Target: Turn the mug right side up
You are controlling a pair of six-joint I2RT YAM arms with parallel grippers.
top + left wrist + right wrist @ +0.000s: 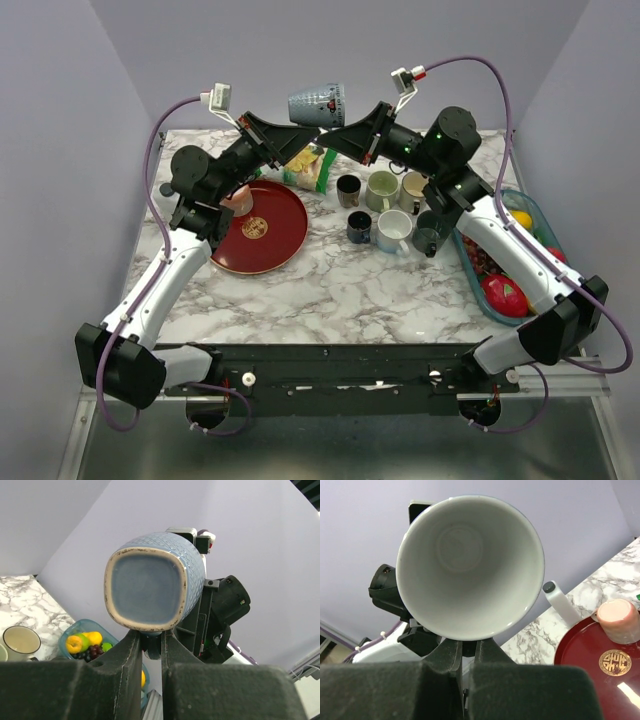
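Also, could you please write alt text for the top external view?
The left gripper and right gripper meet above the far side of a marble table, under a blue mug held on its side in the air. Below sit a red tray, a cluster of mugs and a fruit basket.

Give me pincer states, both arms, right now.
Left pincer: closed on the mug, at its base end.
Right pincer: closed on the same mug, at its rim end.
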